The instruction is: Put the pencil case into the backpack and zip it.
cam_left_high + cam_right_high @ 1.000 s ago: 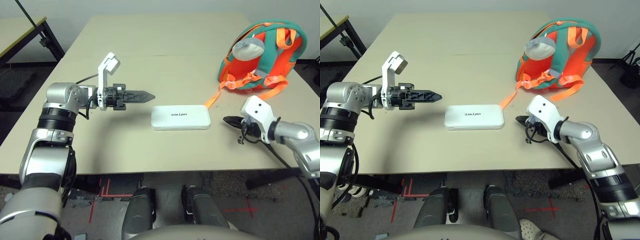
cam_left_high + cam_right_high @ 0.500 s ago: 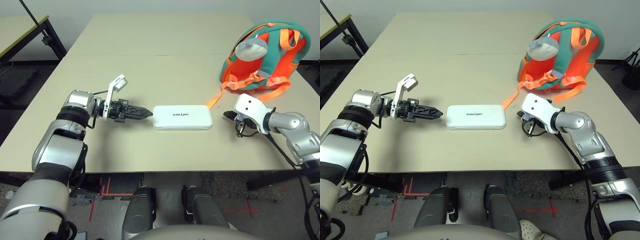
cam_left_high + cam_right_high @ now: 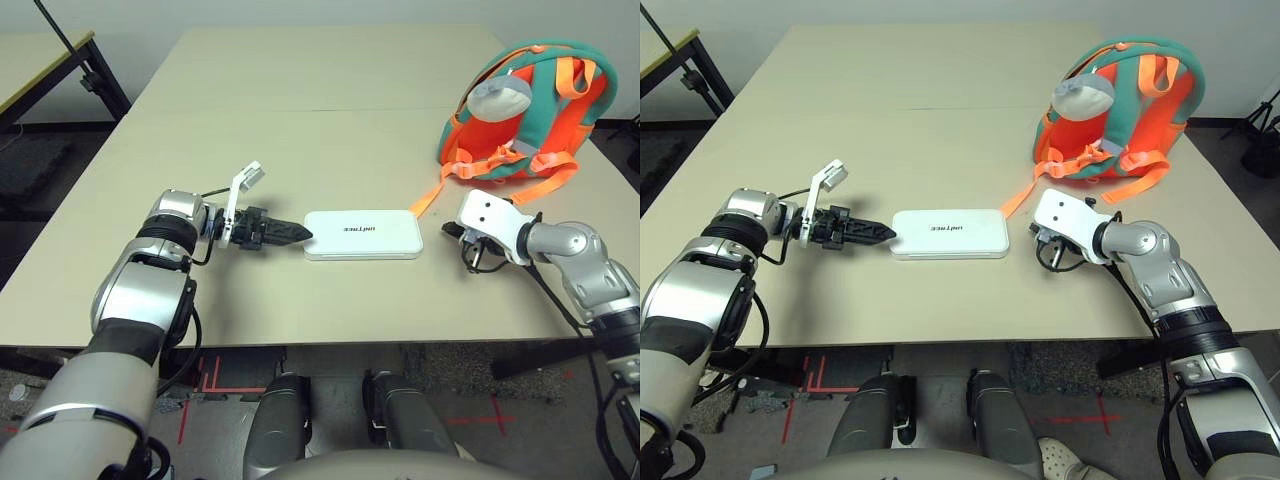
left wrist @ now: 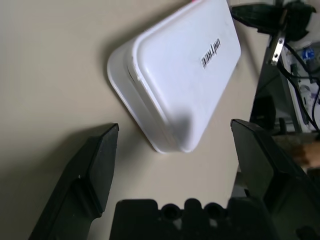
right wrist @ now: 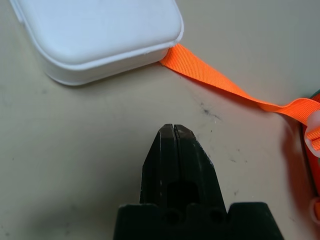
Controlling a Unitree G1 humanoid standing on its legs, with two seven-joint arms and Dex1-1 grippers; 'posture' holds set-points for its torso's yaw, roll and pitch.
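The white pencil case lies closed on the table, mid-front; the backpack sits at its two o'clock. What the backpack holds is hidden. An orange strap runs partly under the case. At nine o'clock, the left gripper reaches inward, fingers apart; at three, the right gripper's fingers are together, empty.

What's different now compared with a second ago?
The left claw, open, moved down at the pencil case's left end. The right claw, shut, shifted left, nearer the case's other end. Nothing was gripped or released. Case and backpack stayed put.
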